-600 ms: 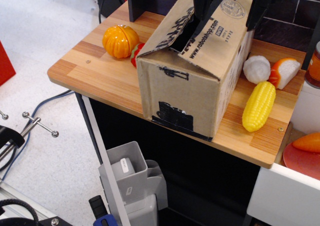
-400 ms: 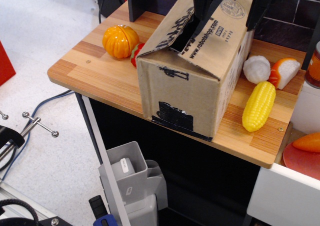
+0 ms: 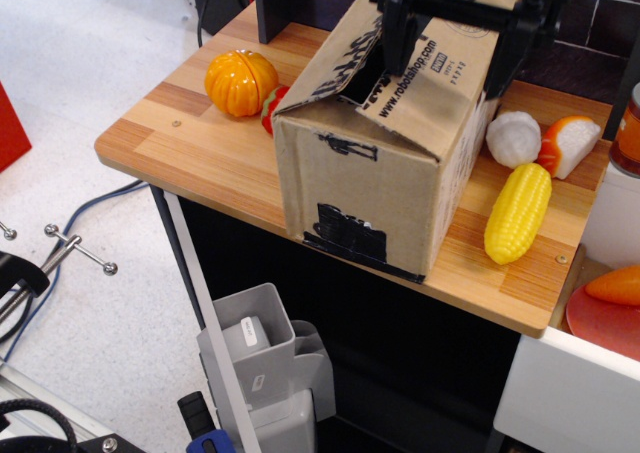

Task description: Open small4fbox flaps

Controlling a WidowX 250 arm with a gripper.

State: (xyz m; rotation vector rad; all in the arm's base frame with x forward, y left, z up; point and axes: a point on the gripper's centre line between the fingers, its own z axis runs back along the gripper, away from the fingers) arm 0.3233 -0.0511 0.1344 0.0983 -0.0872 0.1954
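The small4fbox [image 3: 365, 173] stands on the wooden table [image 3: 190, 138], brown cardboard with black tape patches on its front. Its flaps are mostly down: the left flap [image 3: 335, 58] and the long flap with the robotshop.com print [image 3: 425, 88] slope together, with a dark gap [image 3: 364, 85] between them. My black gripper [image 3: 452, 41] hangs over the far end of the box top, open wide. Its left finger [image 3: 396, 31] is at the gap by the printed flap. Its right finger [image 3: 508, 55] is at the box's far right edge.
An orange pumpkin [image 3: 240, 81] and a red toy [image 3: 271, 108] lie left of the box. A white vegetable [image 3: 513, 138], an orange-white piece [image 3: 570, 145] and a corn cob [image 3: 518, 211] lie right. A red plate [image 3: 600, 323] with a carrot [image 3: 615, 285] sits lower right. A grey bin [image 3: 255, 348] stands below.
My gripper has come down a little over the box top, so its crossbar now shows above the stamp logo. The box and flaps have not moved.
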